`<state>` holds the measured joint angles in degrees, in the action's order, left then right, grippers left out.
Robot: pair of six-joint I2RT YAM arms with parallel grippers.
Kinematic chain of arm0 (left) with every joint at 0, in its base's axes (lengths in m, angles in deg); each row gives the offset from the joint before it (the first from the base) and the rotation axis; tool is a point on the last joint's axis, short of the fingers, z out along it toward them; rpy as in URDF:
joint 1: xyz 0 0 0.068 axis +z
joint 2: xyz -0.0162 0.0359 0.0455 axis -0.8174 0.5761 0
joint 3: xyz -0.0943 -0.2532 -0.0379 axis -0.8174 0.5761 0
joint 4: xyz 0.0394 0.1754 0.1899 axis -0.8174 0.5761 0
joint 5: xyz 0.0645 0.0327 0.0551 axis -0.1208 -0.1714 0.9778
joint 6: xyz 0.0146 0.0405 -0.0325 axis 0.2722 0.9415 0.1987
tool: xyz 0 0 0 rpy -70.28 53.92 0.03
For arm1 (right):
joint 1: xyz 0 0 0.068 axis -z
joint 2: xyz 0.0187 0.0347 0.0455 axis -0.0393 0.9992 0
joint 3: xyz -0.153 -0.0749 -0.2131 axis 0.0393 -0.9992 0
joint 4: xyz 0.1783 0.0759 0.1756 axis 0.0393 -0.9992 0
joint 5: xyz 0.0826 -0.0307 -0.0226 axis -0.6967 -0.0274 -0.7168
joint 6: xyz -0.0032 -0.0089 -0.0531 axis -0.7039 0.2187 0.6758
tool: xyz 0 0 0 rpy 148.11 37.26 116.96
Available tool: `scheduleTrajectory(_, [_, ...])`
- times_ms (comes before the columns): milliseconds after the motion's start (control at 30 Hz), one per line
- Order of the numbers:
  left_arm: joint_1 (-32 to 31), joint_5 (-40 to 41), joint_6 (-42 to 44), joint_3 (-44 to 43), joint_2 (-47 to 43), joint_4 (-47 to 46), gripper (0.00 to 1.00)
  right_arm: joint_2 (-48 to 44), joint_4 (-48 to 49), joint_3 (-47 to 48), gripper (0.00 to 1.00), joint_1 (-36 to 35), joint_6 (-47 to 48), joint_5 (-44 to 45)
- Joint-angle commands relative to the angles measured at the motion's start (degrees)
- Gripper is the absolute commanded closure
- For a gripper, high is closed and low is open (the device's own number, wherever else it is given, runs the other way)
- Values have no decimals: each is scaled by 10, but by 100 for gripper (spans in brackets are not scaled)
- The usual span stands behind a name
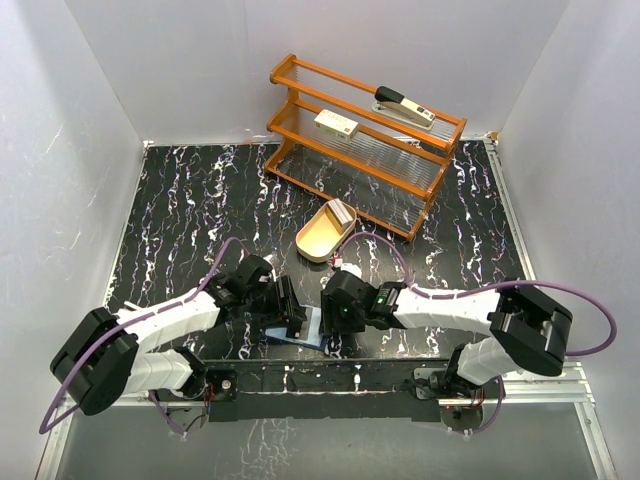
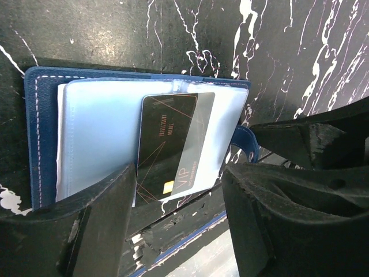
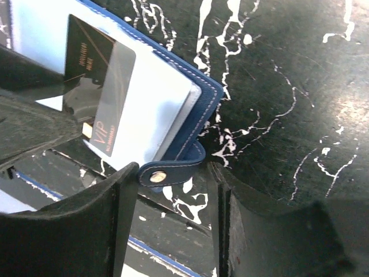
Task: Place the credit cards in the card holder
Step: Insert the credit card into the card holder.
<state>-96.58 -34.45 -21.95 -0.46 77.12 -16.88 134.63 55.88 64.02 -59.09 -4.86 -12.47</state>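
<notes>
Left fingers (image 2: 109, 219) stand apart, gripping nothing, their tips over the lower edge of the open card holder (image 2: 92, 133). The holder lies flat on the tabletop (image 2: 115, 34), near its front edge. A dark card (image 2: 167, 138) marked VIP sits partly inside a pale blue pocket. Right fingers (image 3: 98, 225) also stand apart, empty, with the snap tab (image 3: 167, 172) between them. Pale cards (image 1: 341, 211) rest in a tray (image 1: 312, 245) farther back.
</notes>
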Motion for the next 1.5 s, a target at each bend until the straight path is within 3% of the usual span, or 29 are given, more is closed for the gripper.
scheduleTrajectory(0, [-2,-25,-4,15,-7,-27,42,10,-10,26,55,-3,0,37])
scheduleTrajectory(267, [-2,-52,-7,34,-4,-92,54,27,20,15,76,-2,28,64])
scheduleTrajectory(567, [-1,-86,-3,34,14,-154,55,29,81,-3,79,-1,70,60])
scheduleTrajectory(833, [-2,-98,-30,52,29,-207,55,16,78,-16,80,7,83,72])
scheduleTrajectory(1067, [-2,-95,-61,74,7,-226,48,-21,19,-1,69,9,85,91])
scheduleTrajectory(1200, [-2,-65,-59,70,-38,-167,42,-50,-26,18,62,9,91,113])
scheduleTrajectory(1467, [16,16,-5,34,-81,-15,41,-65,-75,82,52,20,123,174])
